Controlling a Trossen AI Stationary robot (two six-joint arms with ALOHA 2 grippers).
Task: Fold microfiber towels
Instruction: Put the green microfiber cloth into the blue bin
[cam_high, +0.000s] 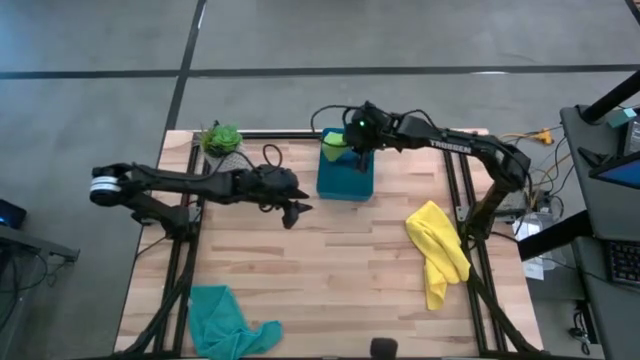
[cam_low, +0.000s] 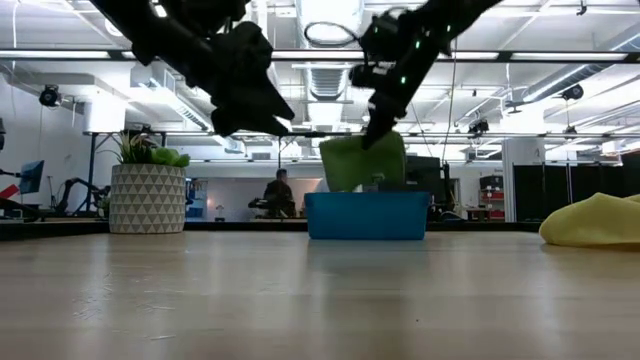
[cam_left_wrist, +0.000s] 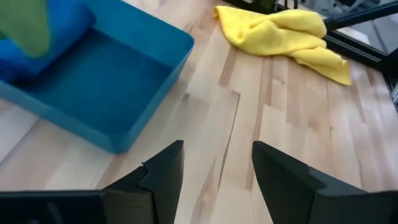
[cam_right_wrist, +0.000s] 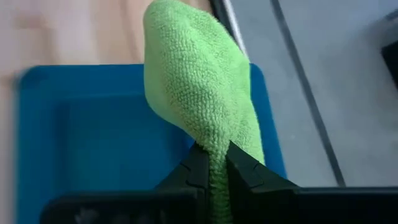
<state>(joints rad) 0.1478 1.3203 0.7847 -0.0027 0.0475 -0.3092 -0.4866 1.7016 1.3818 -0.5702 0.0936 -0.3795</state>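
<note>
My right gripper (cam_high: 352, 142) is above the teal-blue plastic bin (cam_high: 345, 178) at the table's far middle, shut on the lime green towel (cam_right_wrist: 199, 81). A blue towel (cam_left_wrist: 43, 46) lies in the bin. My left gripper (cam_high: 296, 210) is open and empty, above the table just left of the bin. The yellow towel (cam_high: 437, 250) lies crumpled on the table at the right. The teal towel (cam_high: 225, 322) lies crumpled at the near left edge. My right gripper pinches a bunched part of the lime green towel (cam_right_wrist: 216, 163) between its two fingers, which come from above and slant down. The towel hangs below the fingers (cam_low: 362, 160). Its lower end is hidden behind the bin's wall (cam_low: 365, 216).
A potted plant (cam_high: 222, 138) stands at the far left corner, beside the left arm. Bare wood table top (cam_high: 330, 280) lies between the bin, the yellow towel and the teal towel. A person (cam_low: 277, 192) stands far off in the room behind.
</note>
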